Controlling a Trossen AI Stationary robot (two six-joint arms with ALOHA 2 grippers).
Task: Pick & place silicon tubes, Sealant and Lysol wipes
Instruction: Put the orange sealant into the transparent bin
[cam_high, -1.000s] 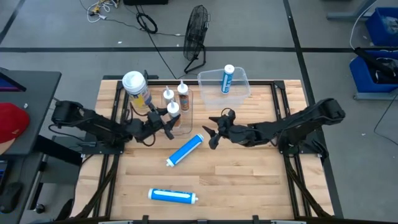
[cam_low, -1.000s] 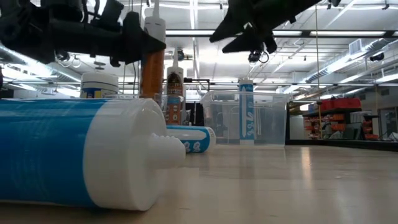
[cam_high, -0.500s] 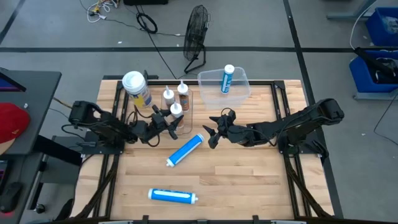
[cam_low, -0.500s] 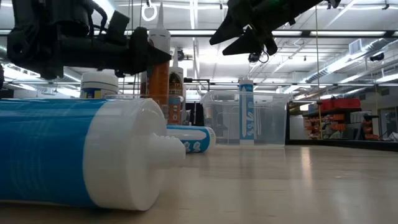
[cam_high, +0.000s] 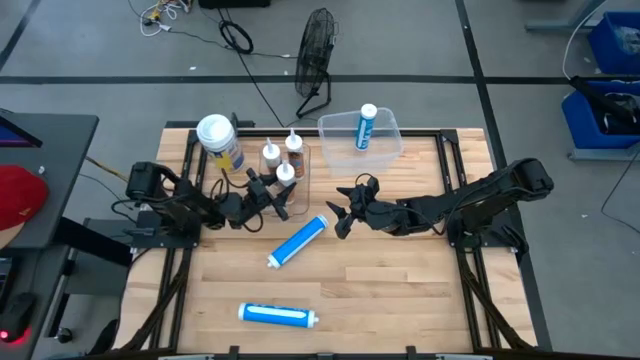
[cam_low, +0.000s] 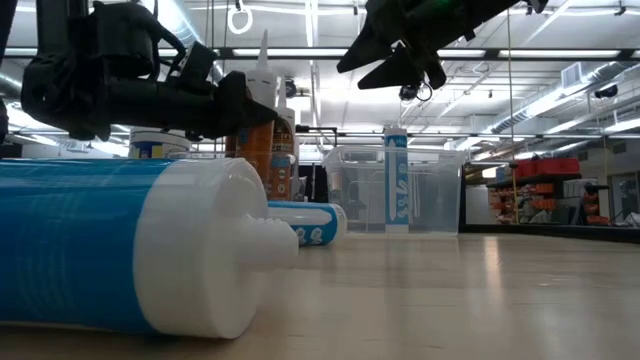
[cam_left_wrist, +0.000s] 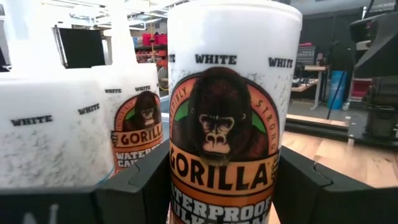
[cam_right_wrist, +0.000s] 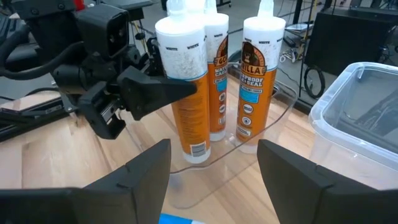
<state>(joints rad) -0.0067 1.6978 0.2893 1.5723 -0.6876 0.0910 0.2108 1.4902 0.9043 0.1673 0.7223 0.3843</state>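
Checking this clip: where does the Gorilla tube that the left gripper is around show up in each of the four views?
High view: the Gorilla tube, nearest of three, left of centre.
Low view: orange body behind the left gripper.
Left wrist view: fills the centre, between the gripper's fingers.
Right wrist view: nearest tube, upper middle.
Shared landmark: the two other Gorilla tubes standing beside it.

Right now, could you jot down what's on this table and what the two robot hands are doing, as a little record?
Left hand: closed on the nearest orange-and-white nozzle-tipped sealant tube, upright
Other sealant tubes: two, upright beside it
Right hand: open, raised above mid-table
Clear plastic bin: one blue tube upright inside
Wooden table: two blue tubes lying flat
White-lidded wipes canister: upright, back left
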